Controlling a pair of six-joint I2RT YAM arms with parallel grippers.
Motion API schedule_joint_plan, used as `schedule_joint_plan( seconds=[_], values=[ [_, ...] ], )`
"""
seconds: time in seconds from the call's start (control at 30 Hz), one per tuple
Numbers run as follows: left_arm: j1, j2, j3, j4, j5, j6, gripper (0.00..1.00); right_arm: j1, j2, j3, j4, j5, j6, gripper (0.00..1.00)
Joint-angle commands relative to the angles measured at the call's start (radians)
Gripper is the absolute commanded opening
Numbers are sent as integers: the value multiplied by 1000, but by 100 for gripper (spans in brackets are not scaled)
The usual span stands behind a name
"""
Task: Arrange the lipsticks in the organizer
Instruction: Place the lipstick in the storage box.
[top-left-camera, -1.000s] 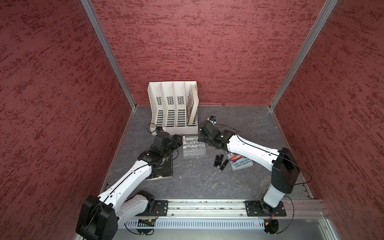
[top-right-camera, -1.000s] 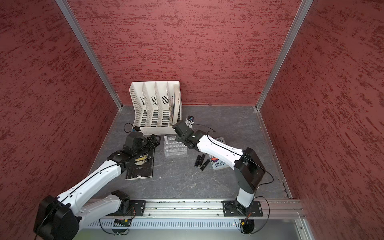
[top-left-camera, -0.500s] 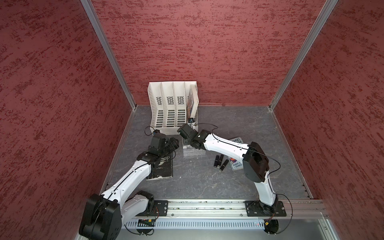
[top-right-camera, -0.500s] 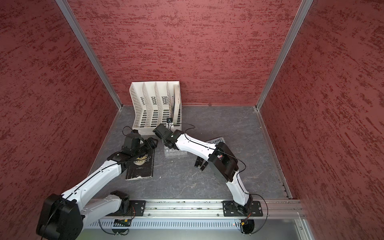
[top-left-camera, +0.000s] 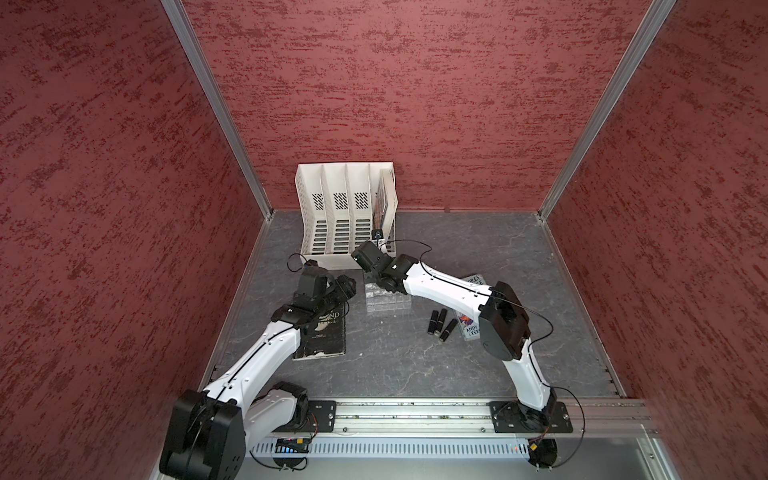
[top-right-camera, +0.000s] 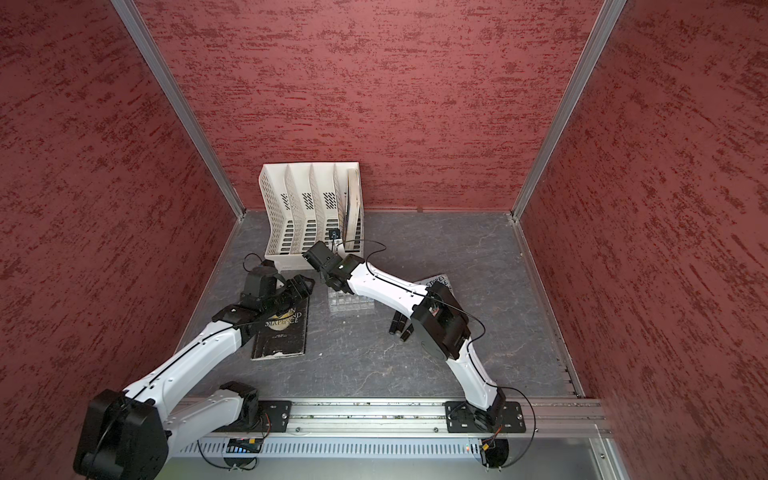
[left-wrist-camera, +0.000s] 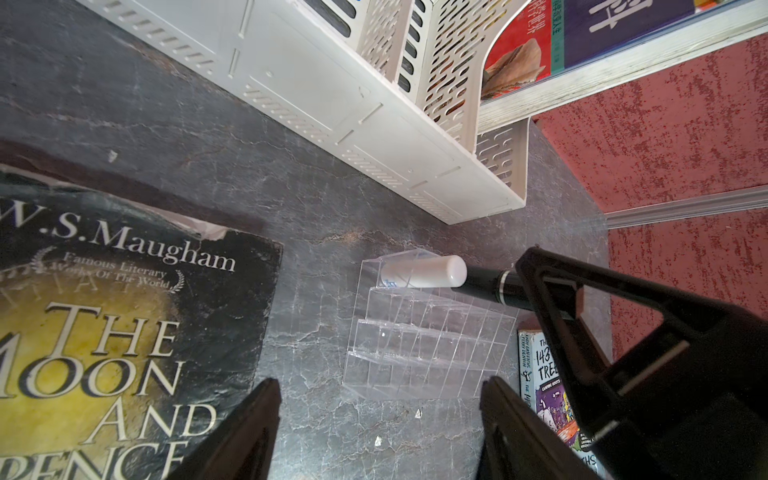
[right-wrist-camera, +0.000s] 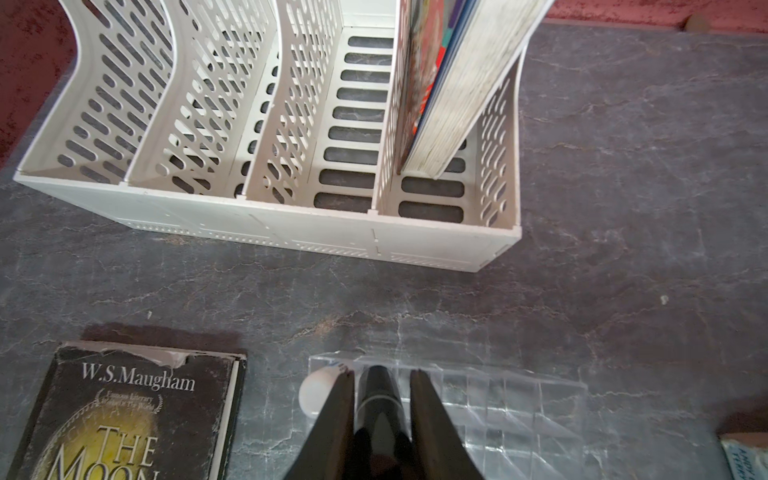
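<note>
The clear organizer (top-left-camera: 388, 301) (top-right-camera: 353, 305) (left-wrist-camera: 424, 345) (right-wrist-camera: 498, 409) sits mid-table. A white lipstick (left-wrist-camera: 424, 272) (right-wrist-camera: 316, 392) stands in its back-row end cell. My right gripper (right-wrist-camera: 380, 374) (top-left-camera: 370, 282) (top-right-camera: 329, 283) is shut on a black lipstick (right-wrist-camera: 376, 395) (left-wrist-camera: 484, 286), held tilted over the back row right beside the white one. Three more black lipsticks (top-left-camera: 438, 325) (top-right-camera: 400, 325) lie on the table to the organizer's right. My left gripper (left-wrist-camera: 380, 382) (top-left-camera: 348, 286) (top-right-camera: 305, 286) hovers open and holds nothing, just left of the organizer.
A white slotted file rack (top-left-camera: 345, 216) (right-wrist-camera: 266, 216) stands close behind the organizer, with a book leaning in its end slot. A black book (top-left-camera: 324, 338) (left-wrist-camera: 104, 316) lies under my left arm. A paperback (top-left-camera: 469, 330) lies under my right arm.
My right arm has swung left along the organizer with the black lipstick, from its right end to the end cell by the white lipstick. The left gripper drew back slightly.
</note>
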Motion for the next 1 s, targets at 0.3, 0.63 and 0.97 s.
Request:
schedule_joint_plan(
  seconds=[0.3,0.63,0.97],
  values=[
    [10,-19,-14,20,18,13,79,-8,45,17,10,6,-5,3],
    [-5,-35,-5,-2,1,32,79,-8,45,19,-6,8,7,33],
    [-197,-39,106,-132,-130,201,74,-76,-292,-259,6,-126,112,49]
  ],
)
